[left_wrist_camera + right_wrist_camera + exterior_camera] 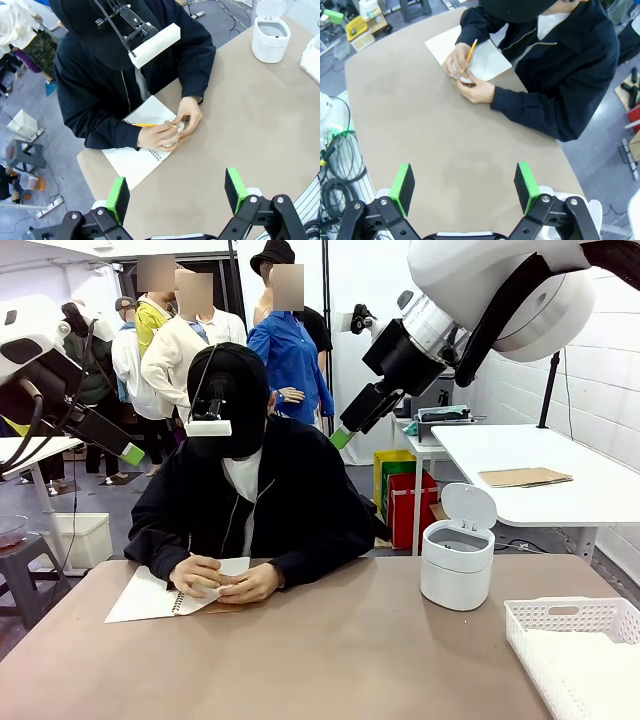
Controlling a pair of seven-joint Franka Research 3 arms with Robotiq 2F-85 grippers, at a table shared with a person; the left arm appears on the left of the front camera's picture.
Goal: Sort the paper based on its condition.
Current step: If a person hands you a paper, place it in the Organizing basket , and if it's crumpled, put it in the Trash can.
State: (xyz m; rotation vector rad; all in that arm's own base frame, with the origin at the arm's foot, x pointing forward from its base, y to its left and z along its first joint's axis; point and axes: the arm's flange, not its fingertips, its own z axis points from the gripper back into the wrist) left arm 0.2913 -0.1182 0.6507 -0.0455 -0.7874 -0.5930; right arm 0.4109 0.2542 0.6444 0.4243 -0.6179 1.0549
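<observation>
- Tool state, left: the left tool [176,192] has its green pads spread wide apart and holds nothing; it hangs high above the brown surface [240,125], angled down towards the person.
- Tool state, right: the right tool [464,186] is likewise fully spread and empty, raised well clear of the surface, with its arm reaching in from above and the fingers slanting down.
- The edge of a page sits between the person's hands at the far edge of the surface, part of the open spiral-bound notebook with white pages [135,160].
- The pencil hand [155,137] grips a yellow pencil [145,124]; the other hand [189,116] cups the page from the opposite side.
- A white round bin with raised lid [458,560] and a white perforated plastic basket [560,615] stand well apart from both tools.
</observation>
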